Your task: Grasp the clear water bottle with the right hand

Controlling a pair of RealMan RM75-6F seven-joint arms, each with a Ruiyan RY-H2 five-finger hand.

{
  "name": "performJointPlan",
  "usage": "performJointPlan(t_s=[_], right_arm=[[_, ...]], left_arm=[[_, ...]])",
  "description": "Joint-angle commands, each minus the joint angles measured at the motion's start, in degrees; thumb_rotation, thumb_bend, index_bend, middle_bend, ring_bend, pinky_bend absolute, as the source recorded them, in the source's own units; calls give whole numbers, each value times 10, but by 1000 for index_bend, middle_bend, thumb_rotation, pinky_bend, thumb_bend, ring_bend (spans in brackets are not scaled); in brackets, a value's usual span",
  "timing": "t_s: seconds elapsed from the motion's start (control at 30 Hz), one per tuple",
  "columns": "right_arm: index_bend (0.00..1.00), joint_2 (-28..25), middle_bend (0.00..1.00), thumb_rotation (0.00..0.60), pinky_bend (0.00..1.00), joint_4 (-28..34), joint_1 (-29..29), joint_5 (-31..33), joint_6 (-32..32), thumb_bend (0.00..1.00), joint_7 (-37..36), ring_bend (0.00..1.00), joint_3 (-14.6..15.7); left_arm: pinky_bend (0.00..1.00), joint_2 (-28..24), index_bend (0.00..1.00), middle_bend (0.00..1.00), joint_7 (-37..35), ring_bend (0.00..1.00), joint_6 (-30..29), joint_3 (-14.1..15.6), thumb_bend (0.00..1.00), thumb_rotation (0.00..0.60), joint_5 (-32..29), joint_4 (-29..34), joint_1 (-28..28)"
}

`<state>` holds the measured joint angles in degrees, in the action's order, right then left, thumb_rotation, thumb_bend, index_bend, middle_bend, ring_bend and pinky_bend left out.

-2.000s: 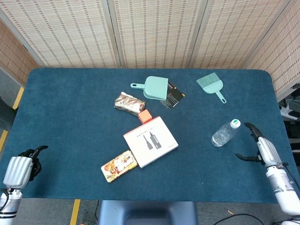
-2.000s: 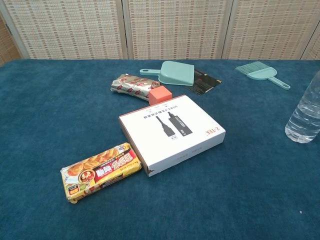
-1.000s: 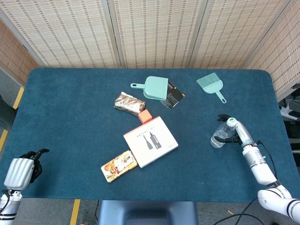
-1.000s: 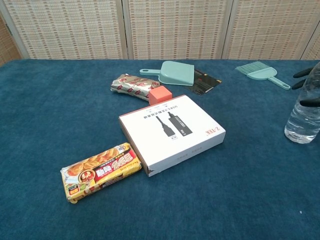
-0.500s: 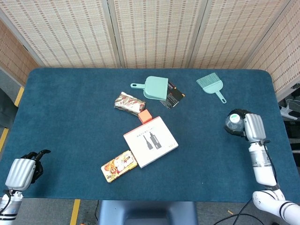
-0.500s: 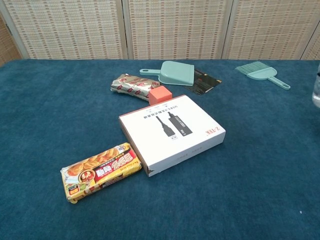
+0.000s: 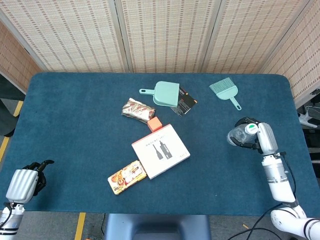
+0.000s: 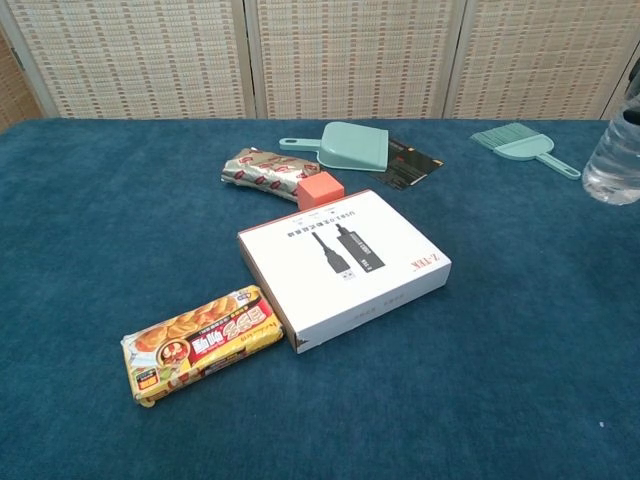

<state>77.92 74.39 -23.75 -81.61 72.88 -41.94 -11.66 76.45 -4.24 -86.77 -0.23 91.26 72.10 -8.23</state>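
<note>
One step left by my read: right hand (image 7: 261, 138) has its fingers wrapped round the clear water bottle (image 7: 239, 134), held off the tabletop (image 7: 75, 115) near its right edge, so next I just keep the grip steady; left hand (image 7: 22, 182) looks curled, empty.

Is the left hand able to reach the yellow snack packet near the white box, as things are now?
Probably yes. The left hand sits at the table's near left corner, and only bare blue cloth lies between it and the yellow snack packet.
</note>
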Motion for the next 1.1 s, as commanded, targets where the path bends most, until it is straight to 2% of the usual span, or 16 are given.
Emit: performJointPlan(t_s=[0.03,0.13,0.17,0.2,0.23,0.3,0.4,0.47,0.5,0.63,0.67,0.7,0.77,0.9,1.0,1.1], right_arm=[[737,-132,632,600,741,130,-19,-26,-180,316,-425,576,22],[737,-147,632,600,742,117,-29,-43,-201,317,-491,576,30],[737,-147,632,600,742,107,-31,-47,-201,317,-483,577,33],[737,-142,632,600,743,92,-31,-42,-200,317,-445,577,34],[737,-136,632,600,744,81,-30,-29,-197,317,-394,577,33],[737,-111,632,600,745,60,-22,20,-175,316,-231,577,23],[737,-59,632,600,745,47,-8,95,-107,316,12,577,4],[737,-34,632,600,746,41,-4,123,-71,317,133,580,0],[737,-25,632,600,746,36,-4,130,-59,317,178,581,0],[737,-2,633,600,754,22,-4,137,-28,317,272,582,1],[737,16,633,600,756,-8,-6,123,4,317,355,582,10],[737,29,633,600,757,-19,-5,120,20,317,387,582,11],[737,52,633,600,757,-44,-5,109,49,317,435,582,11],[737,75,633,600,757,-78,-3,86,79,317,479,582,15],[737,83,633,600,757,-85,-2,75,83,317,476,582,17],[737,73,633,600,757,-58,1,71,59,317,433,582,20]], left_arm=[[604,0,306,465,0,424,1,1,472,600,0,-1,0],[604,1,306,465,0,424,3,1,472,600,0,-1,-1],[604,1,306,465,1,424,3,1,472,600,0,-1,-1],[604,1,306,465,1,424,4,1,473,600,0,-1,-1],[604,1,306,465,1,424,4,1,472,600,0,-1,-1],[604,1,306,465,1,424,4,2,473,600,0,-1,-1],[604,1,305,465,1,424,3,1,473,600,0,-1,-1],[604,1,306,465,1,424,2,1,472,600,-1,-1,0],[604,1,306,465,1,424,3,1,472,600,-1,-1,-1],[604,1,308,465,1,423,3,1,472,600,-1,-2,0],[604,1,309,465,2,423,2,1,472,600,-1,-1,0],[604,1,310,465,3,424,2,1,472,600,0,0,0],[604,0,310,465,4,424,1,1,472,600,1,0,0],[604,1,310,465,3,424,2,1,473,600,-1,0,0],[604,0,310,465,3,424,2,1,474,600,-1,0,0],[604,0,310,465,3,424,2,1,473,600,0,0,0]])
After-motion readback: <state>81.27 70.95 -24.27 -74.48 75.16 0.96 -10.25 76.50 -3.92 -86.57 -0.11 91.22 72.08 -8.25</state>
